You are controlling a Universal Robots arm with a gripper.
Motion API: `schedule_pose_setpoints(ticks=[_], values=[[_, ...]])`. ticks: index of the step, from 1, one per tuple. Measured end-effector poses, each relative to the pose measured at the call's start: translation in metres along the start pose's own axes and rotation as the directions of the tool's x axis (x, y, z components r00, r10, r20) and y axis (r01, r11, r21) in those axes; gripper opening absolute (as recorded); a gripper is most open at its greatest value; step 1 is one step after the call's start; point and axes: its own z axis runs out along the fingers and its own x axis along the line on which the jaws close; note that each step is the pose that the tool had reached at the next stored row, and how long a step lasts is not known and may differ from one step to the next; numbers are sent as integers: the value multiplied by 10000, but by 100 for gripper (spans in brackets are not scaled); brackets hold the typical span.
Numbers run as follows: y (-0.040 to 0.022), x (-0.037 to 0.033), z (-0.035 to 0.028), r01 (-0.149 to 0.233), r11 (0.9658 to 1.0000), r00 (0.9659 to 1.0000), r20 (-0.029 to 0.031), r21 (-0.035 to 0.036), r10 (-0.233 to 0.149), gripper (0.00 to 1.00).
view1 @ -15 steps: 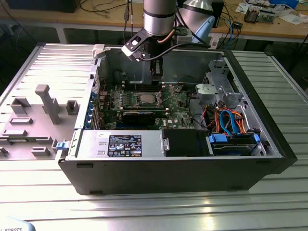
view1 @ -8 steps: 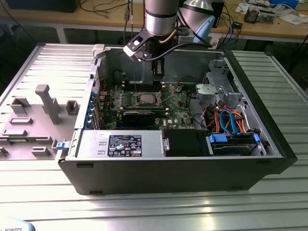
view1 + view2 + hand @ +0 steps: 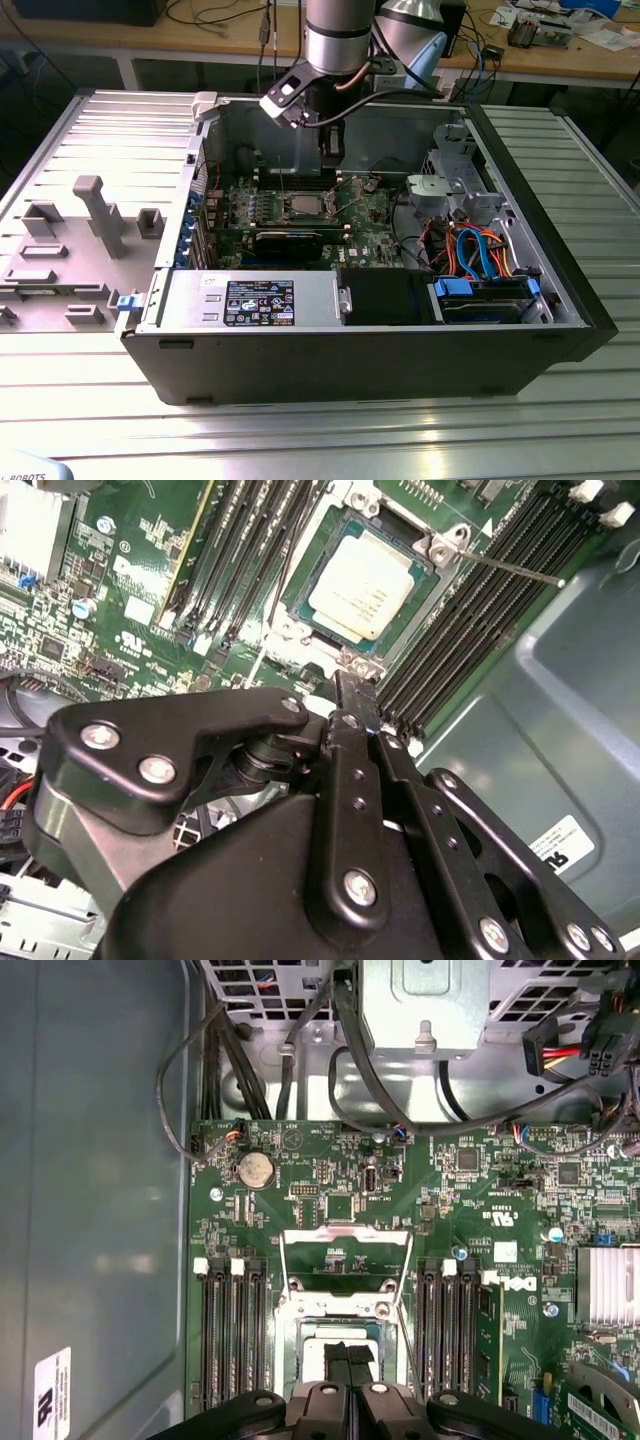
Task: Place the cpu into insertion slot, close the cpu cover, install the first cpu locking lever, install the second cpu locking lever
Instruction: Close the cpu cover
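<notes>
Silvery-grey on top, the cpu point(image 3: 365, 585) lies seated in the insertion slot point(image 3: 297, 1345). The cpu cover point(image 3: 346, 1233) stands swung open off the slot, at its far edge. The gripper point(image 3: 347, 1350) hangs just above the slot, its fingers pressed together and holding nothing.

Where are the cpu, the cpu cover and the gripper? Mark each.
cpu point(image 3: 365, 585), second wrist view, middle of its metal top.
cpu cover point(image 3: 290, 1262), first wrist view, side bar of the raised frame.
gripper point(image 3: 350, 1352), first wrist view, between its fingertips.
</notes>
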Motion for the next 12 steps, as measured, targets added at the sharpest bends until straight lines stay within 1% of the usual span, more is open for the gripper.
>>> schedule_pose_setpoints(ticks=[2,4,8,10,12], values=[[12,0,13,0,10000,10000,1,-3,0,11],[45,-1,19,-2,10000,10000,-1,-3,2,11],[195,-3,37,0,10000,10000,1,-4,0,11],[329,-5,48,1,10000,10000,8,-3,-1,11],[414,-5,54,0,10000,10000,29,-2,0,11]])
